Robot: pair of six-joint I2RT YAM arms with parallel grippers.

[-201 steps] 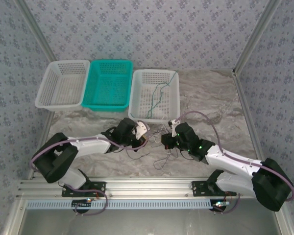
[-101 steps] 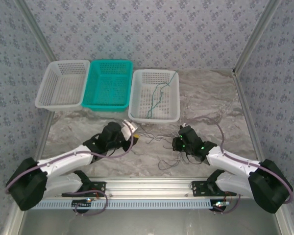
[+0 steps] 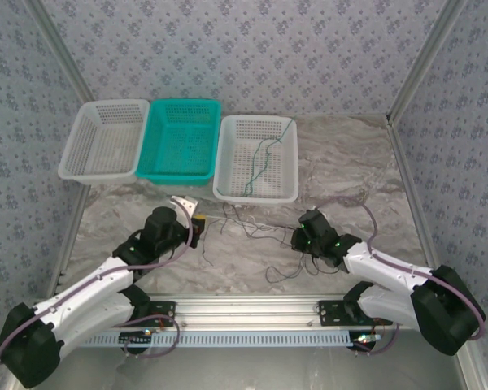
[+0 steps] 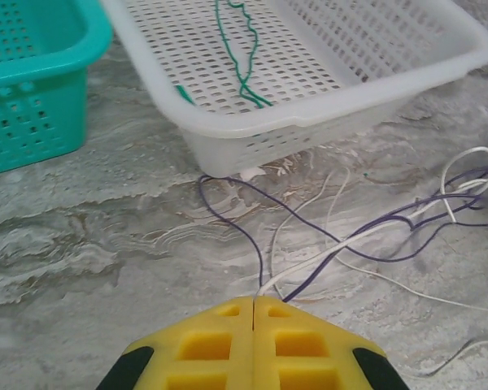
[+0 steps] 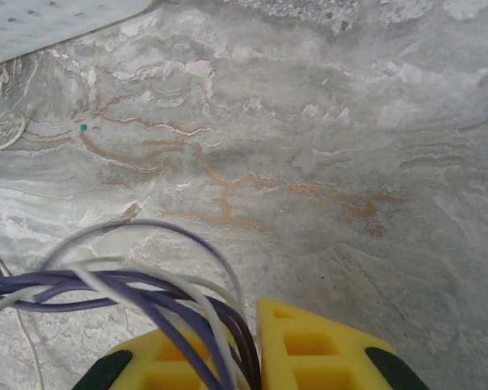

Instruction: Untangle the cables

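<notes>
The cables (image 3: pixel 248 230) are thin dark purple-grey and whitish wires stretched along the marble table between my two grippers, with a loose loop (image 3: pixel 276 272) trailing toward the near edge. My left gripper (image 3: pixel 197 219) is shut, and a white cable (image 4: pixel 366 231) and a dark one run out of its closed tips (image 4: pixel 254 299). My right gripper (image 3: pixel 295 238) has a bundle of purple and white cables (image 5: pixel 146 288) lying in the narrow gap between its yellow fingers (image 5: pixel 246 321). A green cable (image 3: pixel 264 158) lies apart in a white basket (image 4: pixel 309 110).
Three baskets stand in a row at the back: a white one (image 3: pixel 98 172) at left, a teal one (image 3: pixel 179 175) in the middle, and the white one (image 3: pixel 256 195) with the green cable (image 4: pixel 244 57). Metal frame rails border the table.
My left gripper has drawn back to the left with its cable, and my right gripper has shifted right. The tangle has been pulled out longer between them, and the right jaws have eased apart slightly.
</notes>
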